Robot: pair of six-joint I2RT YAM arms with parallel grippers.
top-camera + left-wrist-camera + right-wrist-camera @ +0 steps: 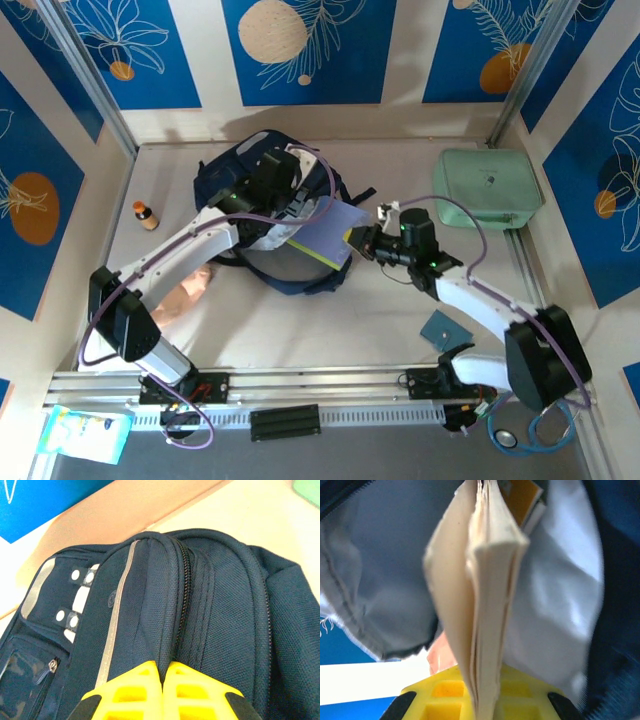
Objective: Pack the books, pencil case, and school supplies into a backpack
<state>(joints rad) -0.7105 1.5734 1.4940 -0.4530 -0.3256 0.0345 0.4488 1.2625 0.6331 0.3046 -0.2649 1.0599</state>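
Observation:
The navy backpack [262, 215] lies at the middle of the table, its mouth facing right. My left gripper [272, 172] is shut on a fold of backpack [150, 605] fabric beside the zip, the yellow fingers [135, 690] pinched together. My right gripper [362, 243] is shut on the books [326, 234], which reach partway into the mouth. In the right wrist view the books [487, 580] show cream page edges between my fingers [445, 695], against the pale grey lining [385, 555]. A small teal-blue square booklet [444, 328] lies flat by the right arm's base.
A mint-green rounded case [487, 187] stands at the back right. A small orange-capped bottle [146, 215] stands at the left. A shiny pinkish flat item [185, 293] lies under the left arm. Blue patterned walls close in the table on three sides.

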